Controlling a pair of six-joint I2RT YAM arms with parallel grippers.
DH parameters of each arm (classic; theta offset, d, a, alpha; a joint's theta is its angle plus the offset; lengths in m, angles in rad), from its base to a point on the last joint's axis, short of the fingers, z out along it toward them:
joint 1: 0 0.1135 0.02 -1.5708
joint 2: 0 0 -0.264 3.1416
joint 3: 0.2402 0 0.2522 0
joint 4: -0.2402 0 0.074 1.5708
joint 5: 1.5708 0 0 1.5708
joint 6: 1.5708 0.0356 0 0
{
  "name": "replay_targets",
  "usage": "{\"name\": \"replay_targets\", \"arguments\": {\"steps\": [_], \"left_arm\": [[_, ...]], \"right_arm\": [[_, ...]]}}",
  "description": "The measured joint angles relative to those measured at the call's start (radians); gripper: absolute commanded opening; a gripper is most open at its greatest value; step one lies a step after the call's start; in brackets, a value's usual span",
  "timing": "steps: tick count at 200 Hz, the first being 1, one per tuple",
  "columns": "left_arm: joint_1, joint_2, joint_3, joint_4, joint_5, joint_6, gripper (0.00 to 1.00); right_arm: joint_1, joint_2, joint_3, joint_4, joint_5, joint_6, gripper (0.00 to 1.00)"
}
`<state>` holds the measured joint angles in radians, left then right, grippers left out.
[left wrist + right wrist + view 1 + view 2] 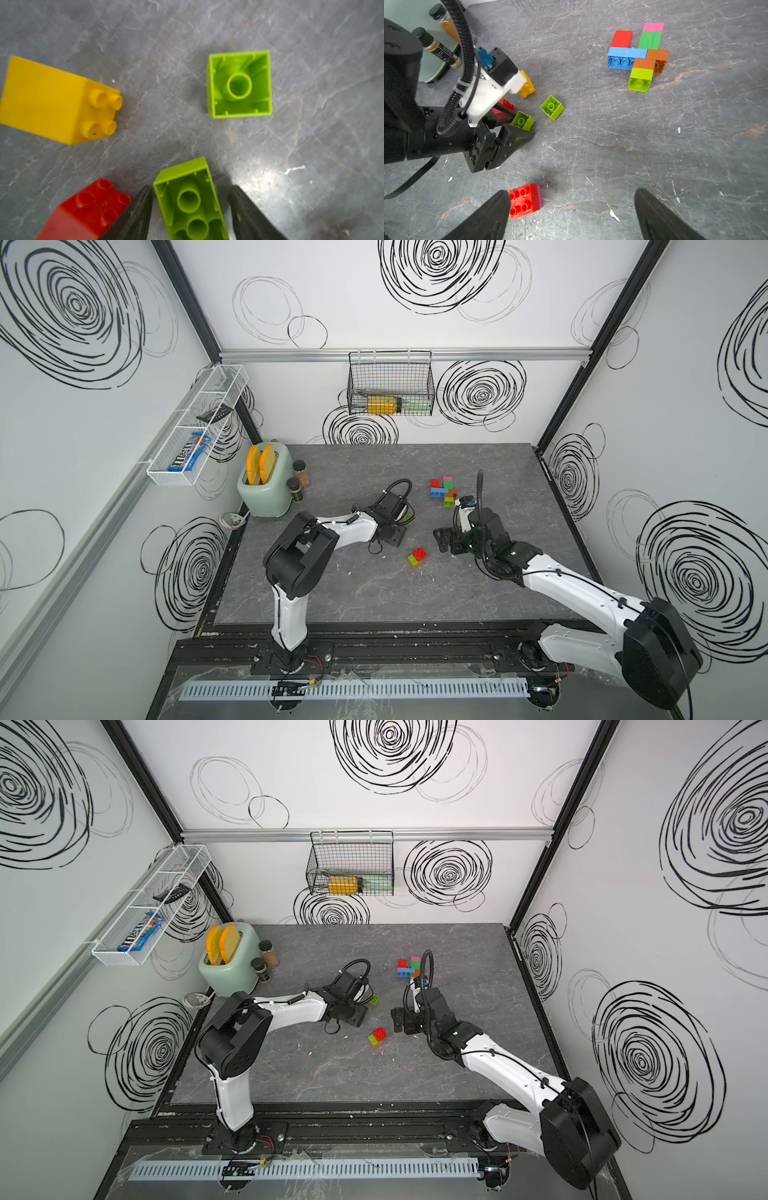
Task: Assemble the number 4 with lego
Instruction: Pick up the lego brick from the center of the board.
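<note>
A mint-green toaster (266, 489) stands at the far left corner of the grey marbled tabletop (353, 593), with two orange slices (259, 464) poking up from its slots. Two dark-capped spice jars (302, 475) sit just beside it, and a coiled white cord (232, 520) lies close by. On the left wall, a white wire basket (160, 477) holds a candy packet (189, 452) and a small dark flat item (214, 412). On the back wall, a black wire basket (390, 364) holds a yellow object (380, 405).

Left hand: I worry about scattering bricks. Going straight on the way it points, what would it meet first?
The oblong lime brick, flanked by the left hand; the square lime brick lies farther on, though depth is unclear.
</note>
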<state>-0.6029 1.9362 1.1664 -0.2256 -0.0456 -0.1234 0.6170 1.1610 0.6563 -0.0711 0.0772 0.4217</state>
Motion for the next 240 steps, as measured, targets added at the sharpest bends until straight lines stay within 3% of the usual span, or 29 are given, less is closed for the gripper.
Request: {"name": "replay_targets", "arguments": {"steps": [63,82,99,117,157,202,240], "left_arm": [[-0.011,-0.007,-0.012,-0.009,-0.006,-0.037,0.59],[-0.026,-0.032,-0.047,-0.007,-0.021,-0.055,0.51],[-0.032,-0.051,-0.075,0.0,-0.029,-0.067,0.36],[-0.032,-0.075,-0.109,0.027,-0.023,-0.071,0.3],[-0.032,-0.224,-0.258,0.096,0.012,-0.059,0.23],[-0.064,-0.446,-0.386,0.322,0.031,-0.001,0.2],[-0.092,-0.506,-0.447,0.47,0.082,0.058,0.2]], "right_arm": [[0.0,-0.001,0.0,0.0,0.0,0.0,0.97],[-0.001,-0.001,-0.001,0.001,0.001,0.001,0.97],[-0.005,-0.001,-0.004,0.002,-0.003,0.005,0.97],[-0.027,-0.001,-0.005,0.008,-0.034,0.012,0.97],[-0.119,0.048,0.005,0.08,-0.287,0.02,1.0],[-0.125,0.232,0.136,0.084,-0.632,0.039,0.99],[-0.125,0.266,0.167,0.111,-0.824,0.055,0.9]]}}
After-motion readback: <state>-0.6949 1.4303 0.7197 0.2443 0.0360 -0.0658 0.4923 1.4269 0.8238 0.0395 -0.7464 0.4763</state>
